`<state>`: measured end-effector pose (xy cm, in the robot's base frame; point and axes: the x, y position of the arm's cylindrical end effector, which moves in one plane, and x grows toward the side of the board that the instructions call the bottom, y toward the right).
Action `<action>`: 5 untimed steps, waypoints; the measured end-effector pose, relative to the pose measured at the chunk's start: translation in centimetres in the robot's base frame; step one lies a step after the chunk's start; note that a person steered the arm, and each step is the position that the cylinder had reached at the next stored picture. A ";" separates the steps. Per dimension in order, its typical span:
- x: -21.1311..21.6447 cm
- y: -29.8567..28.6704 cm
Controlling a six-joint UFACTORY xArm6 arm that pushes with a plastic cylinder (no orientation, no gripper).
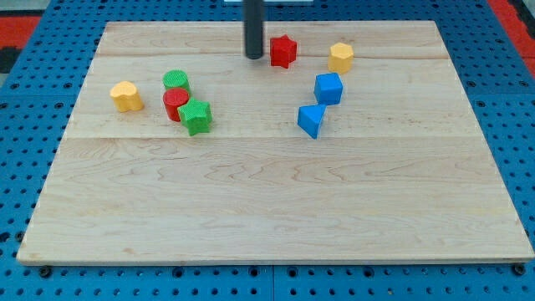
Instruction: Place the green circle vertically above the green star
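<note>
The green circle (176,81) sits at the view's upper left, touching the red circle (175,104) just below it. The green star (196,116) lies against the red circle's lower right side, so the green circle is above and slightly left of the star. My tip (254,56) stands near the view's top centre, just left of the red star (283,52) and well to the right of and above the green blocks.
A yellow heart-shaped block (126,96) lies left of the green circle. A yellow hexagon (340,57), a blue cube (328,88) and a blue triangle (311,119) sit to the right. The wooden board (276,209) rests on a blue pegboard.
</note>
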<state>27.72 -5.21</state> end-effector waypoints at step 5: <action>6.7 -11.8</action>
<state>34.41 -17.05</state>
